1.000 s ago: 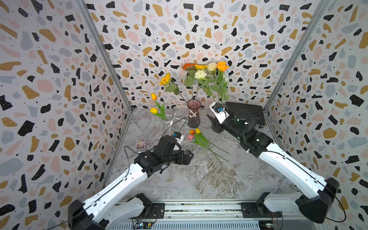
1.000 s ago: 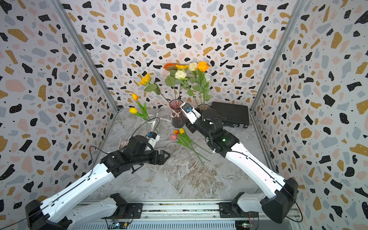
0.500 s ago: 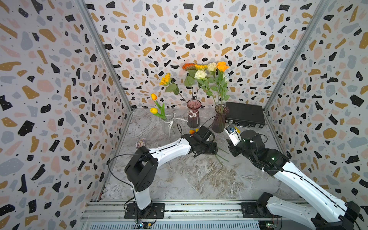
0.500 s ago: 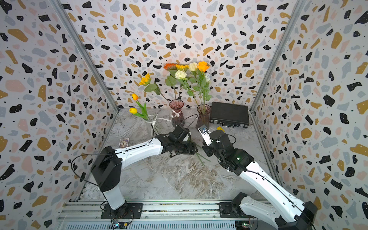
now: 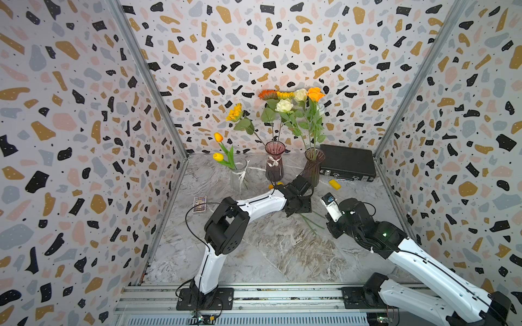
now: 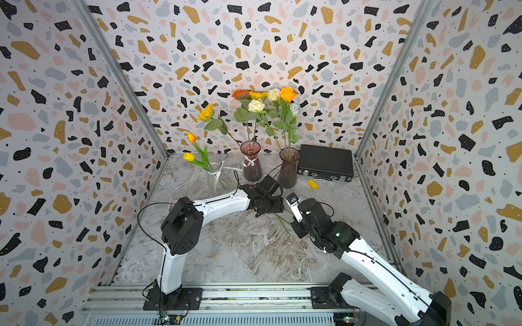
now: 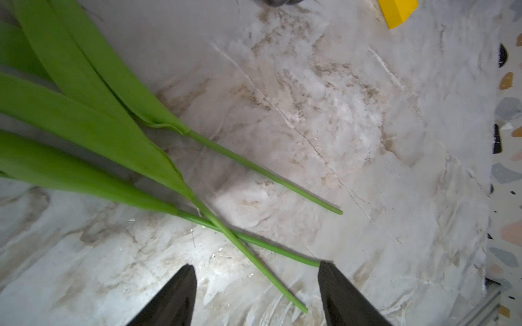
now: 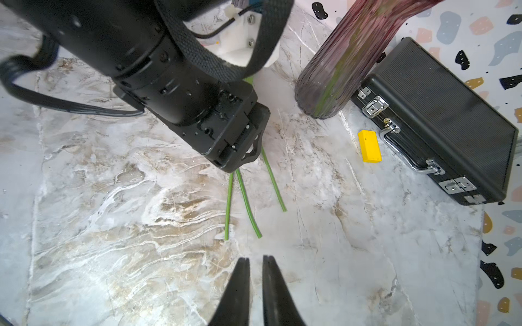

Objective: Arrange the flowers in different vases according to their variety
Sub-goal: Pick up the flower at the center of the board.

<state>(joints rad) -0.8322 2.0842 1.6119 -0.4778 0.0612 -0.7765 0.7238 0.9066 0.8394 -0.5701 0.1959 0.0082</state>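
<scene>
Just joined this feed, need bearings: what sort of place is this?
Probably a lab test booth, not a home: terrazzo-print walls box in a marble-look table, and a metal rail runs along its front edge.

Left wrist view isn't much help: the tulips (image 7: pixel 118 141) are a green smear up close and run off the edge, blooms cropped out. The yellow block (image 7: pixel 399 12) is clipped too. In both top views the left arm (image 5: pixel 262 201) sits right over them mid-frame, so only the stem ends and a speck of orange peek out. In the right wrist view the purple vase (image 8: pixel 339 70) is blurry and cut off. That little card (image 5: pixel 199 203) left of centre? Print's too small to read.
</scene>
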